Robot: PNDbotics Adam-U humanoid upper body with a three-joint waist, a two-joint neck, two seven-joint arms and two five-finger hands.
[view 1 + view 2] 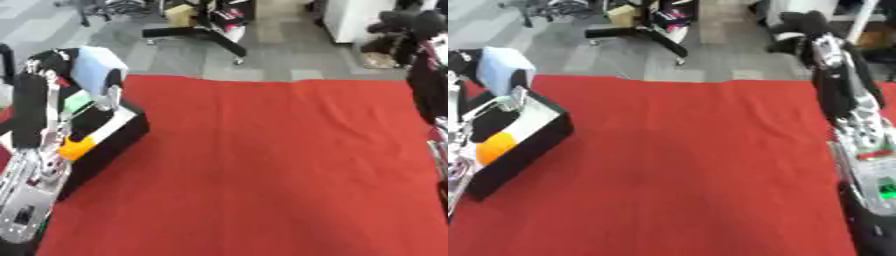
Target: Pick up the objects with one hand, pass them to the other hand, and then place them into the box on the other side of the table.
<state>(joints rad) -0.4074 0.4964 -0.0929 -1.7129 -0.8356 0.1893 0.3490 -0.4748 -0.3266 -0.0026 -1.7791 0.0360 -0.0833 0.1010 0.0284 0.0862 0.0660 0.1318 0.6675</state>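
The robot's left hand [94,75] is up over the black box [109,142] at the left edge of the red cloth [262,165]. Its fingers are wrapped around a pale blue block [98,67]. An orange ball [493,145] already sits inside the box. The right hand [814,37] is raised at the far right, and I cannot tell if it is open. If the block drops from this high, it might bounce off the rim.
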